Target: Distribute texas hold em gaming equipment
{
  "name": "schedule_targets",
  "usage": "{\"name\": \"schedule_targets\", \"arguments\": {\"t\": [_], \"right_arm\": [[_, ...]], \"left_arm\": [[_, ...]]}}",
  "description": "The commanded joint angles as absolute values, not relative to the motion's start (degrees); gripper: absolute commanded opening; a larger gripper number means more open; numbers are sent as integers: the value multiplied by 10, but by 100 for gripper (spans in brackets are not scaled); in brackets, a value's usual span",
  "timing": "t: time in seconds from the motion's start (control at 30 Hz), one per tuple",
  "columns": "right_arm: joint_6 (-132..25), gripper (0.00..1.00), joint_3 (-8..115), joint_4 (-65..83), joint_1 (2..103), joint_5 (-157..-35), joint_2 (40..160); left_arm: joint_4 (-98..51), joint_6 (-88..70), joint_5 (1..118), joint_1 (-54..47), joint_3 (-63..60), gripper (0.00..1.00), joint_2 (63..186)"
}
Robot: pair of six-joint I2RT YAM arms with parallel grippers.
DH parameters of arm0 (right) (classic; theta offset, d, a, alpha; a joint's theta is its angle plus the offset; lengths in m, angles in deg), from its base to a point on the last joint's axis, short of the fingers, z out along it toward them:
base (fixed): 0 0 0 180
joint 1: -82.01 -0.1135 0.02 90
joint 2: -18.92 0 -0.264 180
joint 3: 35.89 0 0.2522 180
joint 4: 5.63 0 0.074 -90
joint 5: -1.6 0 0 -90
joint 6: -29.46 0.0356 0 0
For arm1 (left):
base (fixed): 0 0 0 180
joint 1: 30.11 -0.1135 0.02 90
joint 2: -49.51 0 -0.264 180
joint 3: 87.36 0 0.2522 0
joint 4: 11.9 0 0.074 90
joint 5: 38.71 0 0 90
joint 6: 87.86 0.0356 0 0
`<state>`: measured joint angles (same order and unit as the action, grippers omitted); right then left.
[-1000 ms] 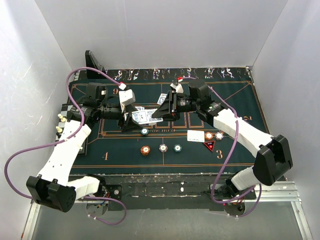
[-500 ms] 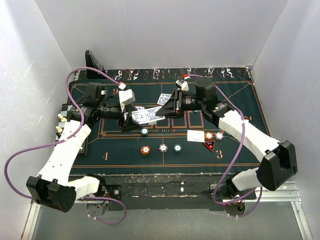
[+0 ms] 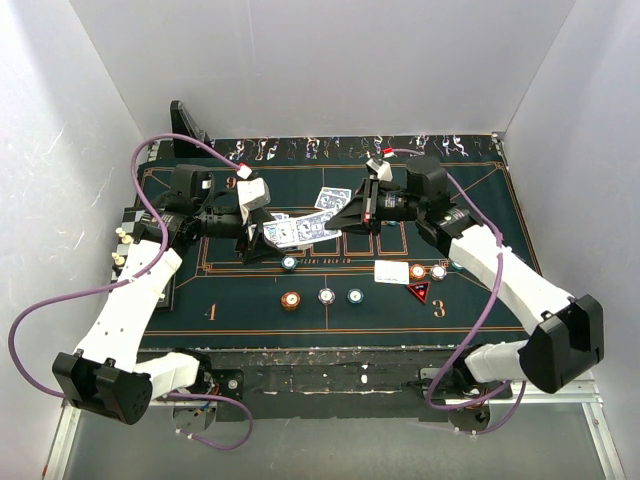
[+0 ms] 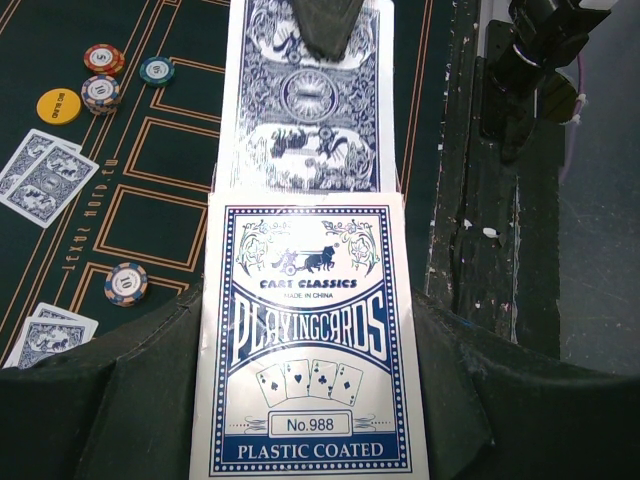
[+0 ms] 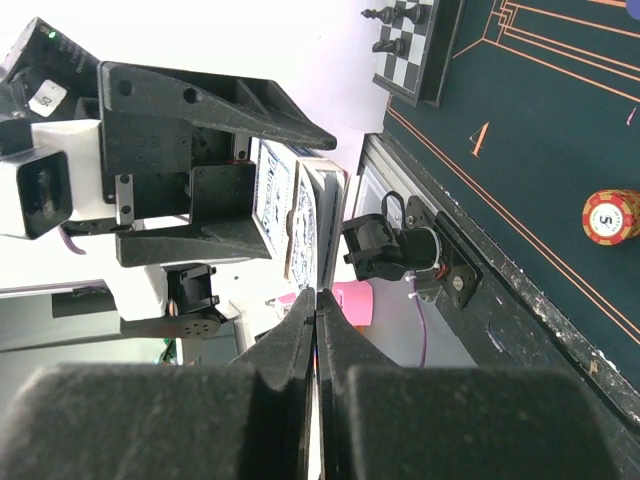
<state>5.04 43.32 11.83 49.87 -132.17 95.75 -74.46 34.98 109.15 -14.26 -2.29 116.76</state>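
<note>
My left gripper point(image 3: 252, 238) is shut on a blue-and-white playing card box point(image 4: 308, 340) and holds it above the dark green mat point(image 3: 250, 305). One blue-backed card point(image 4: 305, 110) sticks almost all the way out of the box. My right gripper point(image 3: 340, 222) is shut on that card's far end; in the right wrist view the card shows edge-on between my fingers point(image 5: 318, 300). Chips lie on the mat: teal point(image 3: 290, 263), orange point(image 3: 291, 299), white point(image 3: 327, 295), teal point(image 3: 354, 295). An orange chip point(image 3: 417, 271), a white chip point(image 3: 438, 271) and a red triangular marker point(image 3: 419, 291) lie at the right.
Blue-backed cards point(image 3: 326, 198) lie on the mat's middle, and a white-faced card point(image 3: 391, 271) lies beside the right chips. A yellow disc point(image 4: 58, 105) lies near stacked chips point(image 4: 100, 92). The chequered board point(image 5: 415, 40) stands at the middle of the mat's left edge. White walls enclose the table.
My right gripper has moved to the right, drawing the card further out of the box. The left gripper has stayed put with the box.
</note>
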Motion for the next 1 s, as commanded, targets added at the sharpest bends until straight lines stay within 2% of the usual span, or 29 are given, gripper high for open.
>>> {"name": "schedule_targets", "arguments": {"t": [0.0,0.4,0.53,0.73,0.97], "right_arm": [[43,4,419,118,524,-1341,915],[27,2,361,158,634,-1371,840],[-29,1,336,192,669,-1372,834],[-158,1,305,307,707,-1281,880],[-221,1,286,311,735,-1207,971]], "left_arm": [[-732,354,1110,-143,2,0,1155],[-733,354,1110,-143,3,0,1157],[-732,351,1111,-143,5,0,1157],[-730,348,1113,-143,4,0,1155],[-730,347,1112,-144,8,0,1153]]}}
